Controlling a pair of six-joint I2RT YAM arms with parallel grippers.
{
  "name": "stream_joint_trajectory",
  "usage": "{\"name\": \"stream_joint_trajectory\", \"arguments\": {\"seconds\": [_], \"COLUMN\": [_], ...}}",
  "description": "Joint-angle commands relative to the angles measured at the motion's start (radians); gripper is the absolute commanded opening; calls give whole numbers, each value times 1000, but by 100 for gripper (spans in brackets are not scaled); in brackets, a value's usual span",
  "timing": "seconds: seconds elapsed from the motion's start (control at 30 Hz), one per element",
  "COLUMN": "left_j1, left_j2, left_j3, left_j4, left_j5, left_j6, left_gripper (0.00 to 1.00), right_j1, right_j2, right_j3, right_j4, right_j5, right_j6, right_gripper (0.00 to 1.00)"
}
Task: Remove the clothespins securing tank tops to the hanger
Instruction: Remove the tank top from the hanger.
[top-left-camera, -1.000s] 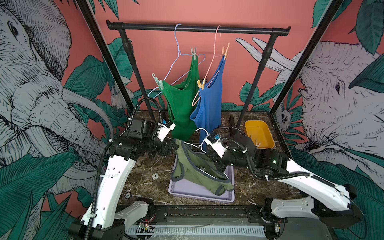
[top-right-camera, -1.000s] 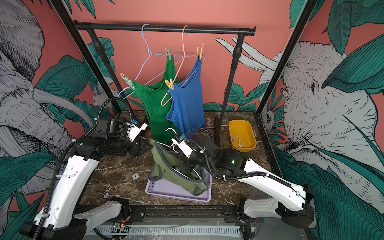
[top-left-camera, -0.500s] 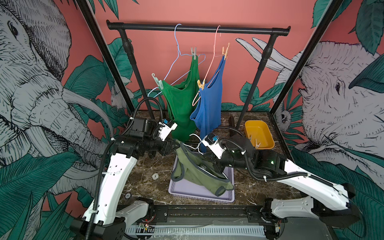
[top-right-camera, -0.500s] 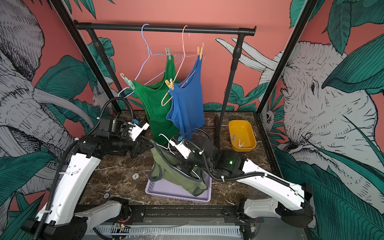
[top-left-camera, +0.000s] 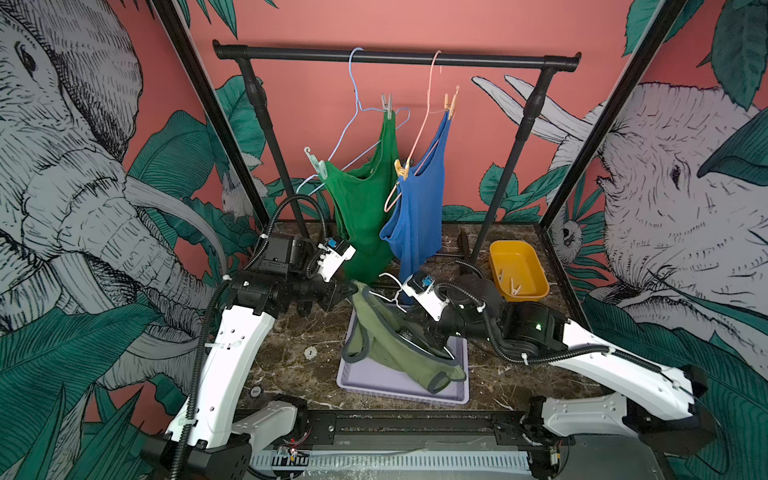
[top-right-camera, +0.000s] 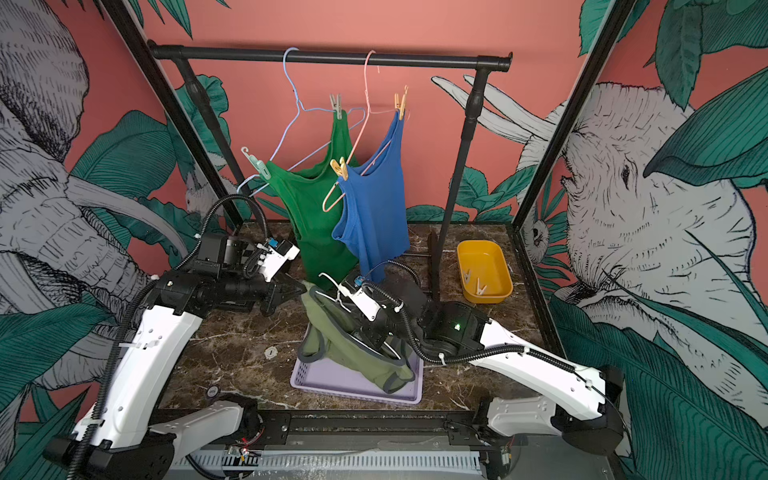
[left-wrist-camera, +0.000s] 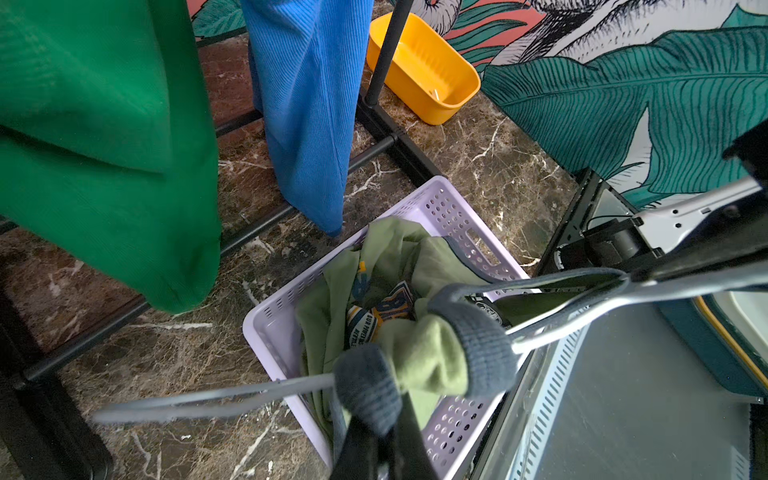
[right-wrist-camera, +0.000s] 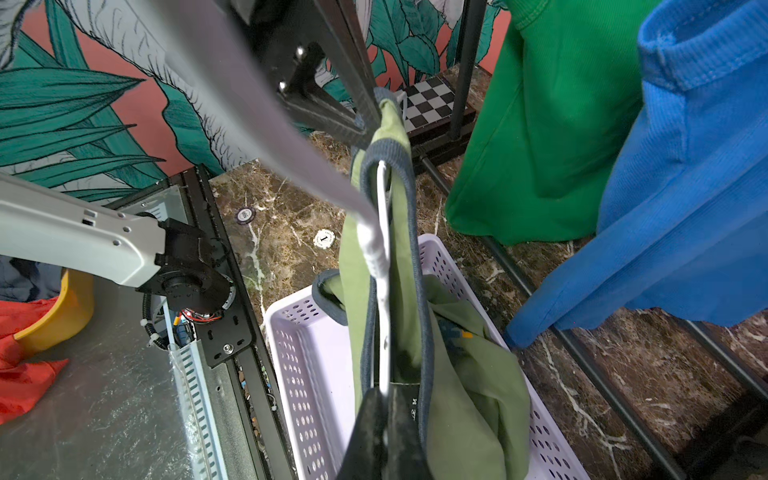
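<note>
Only from the left wrist: left end effector (left-wrist-camera: 384, 415) clamped on the ribbed grey strap of the olive top (left-wrist-camera: 424, 357); only from the right wrist: right end effector (right-wrist-camera: 384, 399) pinched on the thin white hanger (right-wrist-camera: 382, 249) inside that top, above the perforated lilac basket (right-wrist-camera: 299, 332). In both top views, not the wrist ones: four clothespins (top-left-camera: 387, 103) fixing knit green top (top-left-camera: 361, 216) and blue top (top-left-camera: 419, 220) to wire hangers (top-left-camera: 357, 108); two more in the glossy yellow tub (top-left-camera: 523, 262).

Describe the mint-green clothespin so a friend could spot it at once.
Find the black rail across the back and the pale blue hanger hooked on it, carrying the green tank top. At that hanger's lower end, the mint-green clothespin clips the top's strap. It alone is mint; the grey-beige clothespin and yellow-orange clothespins nearby are not.
</note>
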Motion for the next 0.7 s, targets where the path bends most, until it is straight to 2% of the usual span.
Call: {"name": "stream_joint_trajectory", "arguments": {"seconds": [0.0, 0.23, 0.47, 0.67], "left_j1": [-1, 9, 33, 55], "left_j2": [-28, -36, -38, -42], "left_j3": [12, 17, 20, 15], "left_j4": [-12, -14, -7, 2], "left_j5": [-5, -8, -95, -110], "left_j6": [18, 13, -5, -22], "left_gripper": [0, 0, 0, 0], "right_j1": [6, 5, 5, 5], "right_j2": [-32, -87, -145, -204], "right_j3": [-19, -85, -109, -131], "right_j4": [-4, -16, -52, -94], "right_j5": [41, 76, 92, 110], "right_j6": [-5, 8, 21, 26], "right_gripper": [0, 0, 0, 0]}}
